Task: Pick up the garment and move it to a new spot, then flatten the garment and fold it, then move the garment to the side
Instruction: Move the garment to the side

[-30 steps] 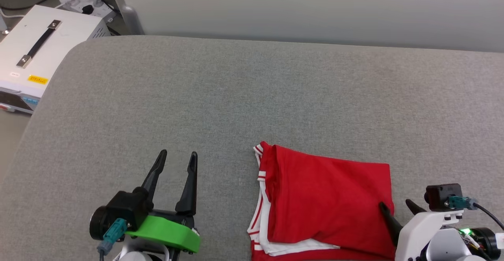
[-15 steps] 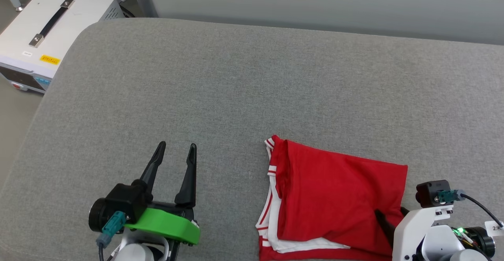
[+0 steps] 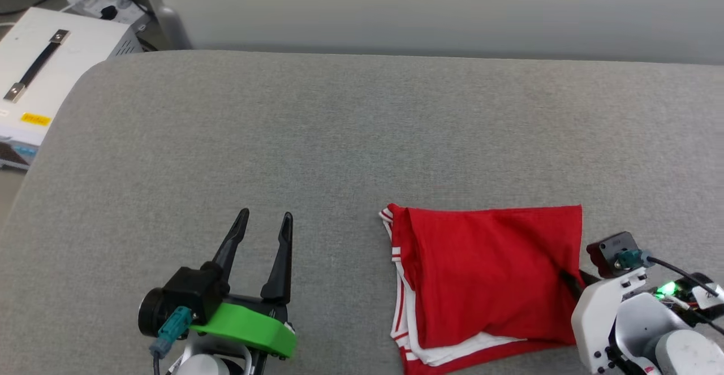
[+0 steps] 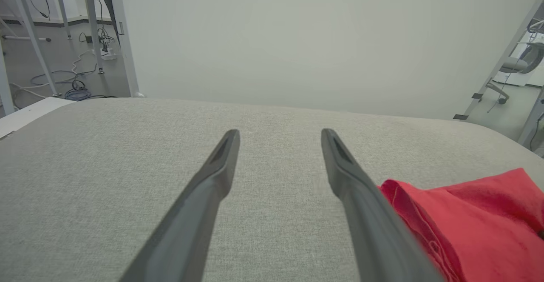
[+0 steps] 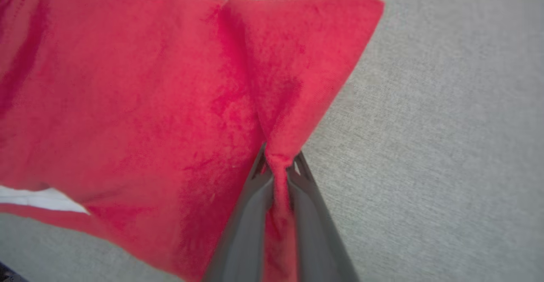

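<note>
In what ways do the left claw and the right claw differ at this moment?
The left claw is open, its fingers spread; the right claw is shut. The left claw holds nothing and is apart from the garment, over the grey pad; the right claw pinches a fold at the garment's red edge. Both have two long dark fingers.

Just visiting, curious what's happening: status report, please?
Left end effector open, empty. Right end effector shut on folded red-and-white fabric jersey, pinching its edge. Nothing blocking on grey padded surface.
</note>
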### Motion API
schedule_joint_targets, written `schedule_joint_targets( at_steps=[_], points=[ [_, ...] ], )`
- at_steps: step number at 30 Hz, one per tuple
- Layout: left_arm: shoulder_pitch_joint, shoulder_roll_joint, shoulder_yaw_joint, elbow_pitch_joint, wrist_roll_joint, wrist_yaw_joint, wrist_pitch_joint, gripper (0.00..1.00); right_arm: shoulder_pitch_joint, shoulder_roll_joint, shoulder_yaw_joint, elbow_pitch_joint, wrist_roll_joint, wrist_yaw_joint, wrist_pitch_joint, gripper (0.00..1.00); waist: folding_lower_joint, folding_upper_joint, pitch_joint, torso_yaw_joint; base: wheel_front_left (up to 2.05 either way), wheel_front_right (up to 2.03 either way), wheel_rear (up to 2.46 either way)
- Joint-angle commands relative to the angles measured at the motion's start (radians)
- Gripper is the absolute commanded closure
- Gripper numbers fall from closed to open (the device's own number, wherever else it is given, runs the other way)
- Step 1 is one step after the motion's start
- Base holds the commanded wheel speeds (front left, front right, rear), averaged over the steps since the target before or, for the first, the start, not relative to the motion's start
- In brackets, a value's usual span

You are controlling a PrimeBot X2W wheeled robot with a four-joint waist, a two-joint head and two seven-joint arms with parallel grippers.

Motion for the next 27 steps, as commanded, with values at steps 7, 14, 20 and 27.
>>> schedule_joint_targets(
  at_steps=[7, 14, 20, 27],
  points=[
    [-0.009, -0.004, -0.069, -0.008, 0.005, -0.006, -0.006, 0.0, -0.101, -0.211, 0.089, -0.084, 0.002, -0.002, 0.039, 1.0, 0.0, 0.0, 0.013, -0.162, 0.0, 0.0, 0.0],
    [-0.057, 0.0, -0.119, -0.036, 0.016, -0.006, -0.006, 0.0, -0.195, -0.369, 0.133, -0.075, 0.042, -0.002, 0.029, 1.0, 0.0, 0.0, 0.099, -0.267, 0.0, 0.0, 0.0],
    [-0.119, 0.038, -0.159, -0.069, 0.031, -0.006, -0.006, 0.0, -0.274, -0.484, 0.122, 0.044, 0.049, -0.002, -0.053, 1.0, 0.0, 0.0, 0.208, -0.329, 0.0, 0.0, 0.0],
    [-0.188, 0.096, -0.176, -0.131, 0.045, -0.006, 0.0, 0.0, -0.396, -0.503, 0.084, 0.244, 0.036, -0.002, -0.191, 1.0, 0.0, 0.0, 0.325, -0.375, 0.0, 0.0, 0.0]
  ],
)
